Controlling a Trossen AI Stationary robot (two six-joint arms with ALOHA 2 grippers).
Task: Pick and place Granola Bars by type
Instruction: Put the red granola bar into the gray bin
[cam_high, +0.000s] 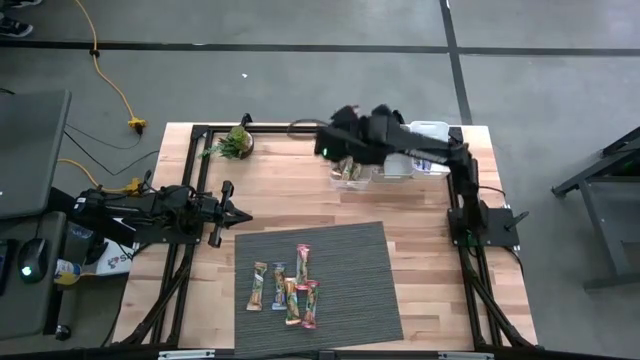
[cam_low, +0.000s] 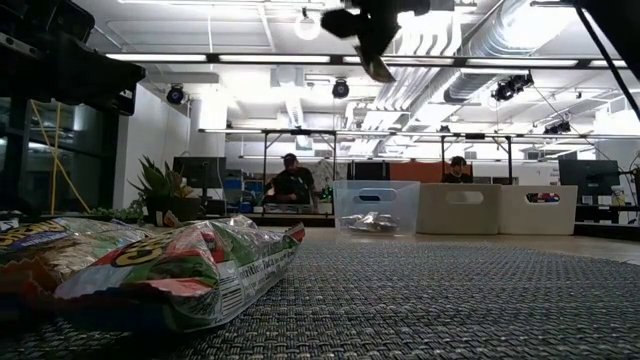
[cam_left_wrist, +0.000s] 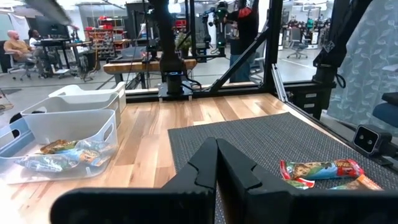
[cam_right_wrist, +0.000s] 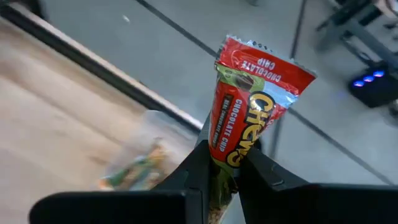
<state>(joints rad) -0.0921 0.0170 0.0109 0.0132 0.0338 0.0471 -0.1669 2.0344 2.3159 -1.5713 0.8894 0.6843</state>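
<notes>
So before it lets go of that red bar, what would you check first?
1. Right tool gripping the red chocolate chip bar: ok, fingers pinch its lower end.
2. Right tool over the clear bin: looks ok from above; exact alignment cannot tell.
3. Bin's contents match the red bar: cannot tell; the bars inside are blurred.
4. Left tool out of the way: ok, shut, parked at the table's left side.
5. Bars left to sort: ok, several lie on the grey mat.

Wooden table (cam_high: 300, 180) under grey mat (cam_high: 350, 250)
</notes>
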